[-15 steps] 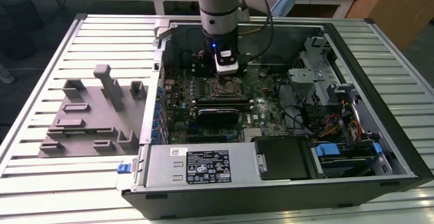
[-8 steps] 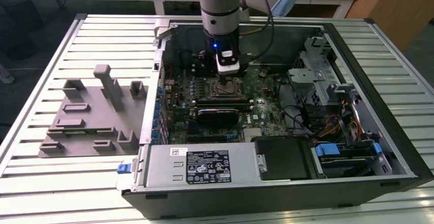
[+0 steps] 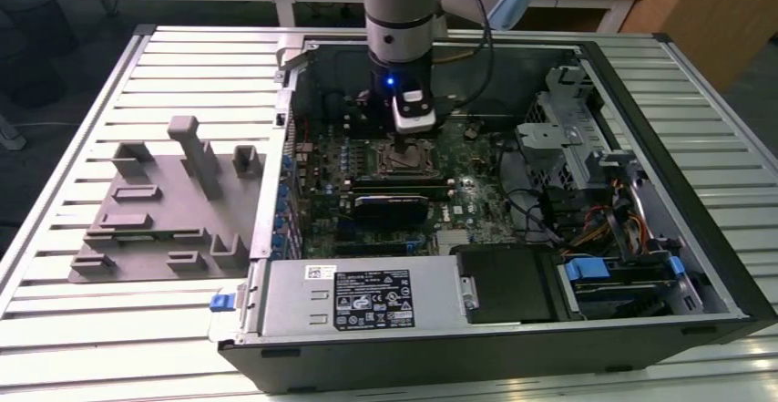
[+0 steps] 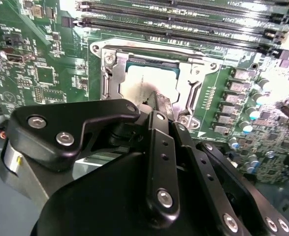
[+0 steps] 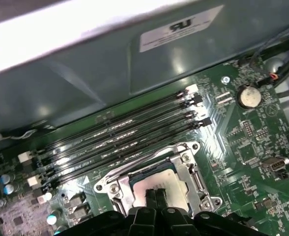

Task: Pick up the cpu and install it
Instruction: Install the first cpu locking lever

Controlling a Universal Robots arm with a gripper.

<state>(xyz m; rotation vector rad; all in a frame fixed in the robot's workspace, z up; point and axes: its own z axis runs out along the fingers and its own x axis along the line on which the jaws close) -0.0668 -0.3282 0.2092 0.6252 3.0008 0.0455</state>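
- At the exterior view's left, a grey fixture plate (image 3: 164,211) with upright blocks lies on the slatted metal surface (image 3: 73,329), just beside the open computer case (image 3: 680,192); its slots look made to present parts for picking.
- The case lies on its side with the green motherboard (image 3: 364,179) facing up, which gives the arm (image 3: 402,10) a straight descent from above.
- Near the middle of the board, the gripper (image 3: 411,133) hangs directly over the metal socket frame (image 3: 407,158).
- In both wrist views the cpu (image 5: 156,184) sits flat inside the socket frame (image 5: 183,167), its pale silver top level with the frame's opening, so it appears already seated.
- In the first wrist view the fingertips (image 5: 151,196) sit pressed together with no visible gap, resting on or just above the chip's top; contact cannot be confirmed.
- The jaws are therefore together and hold nothing; this may be a push to settle the chip.
- The second wrist view shows the black finger linkage (image 4: 159,147) tapering to the cpu (image 4: 134,83).
- Beyond the socket, the long memory slots (image 5: 119,132) run parallel, well clear of the gripper.
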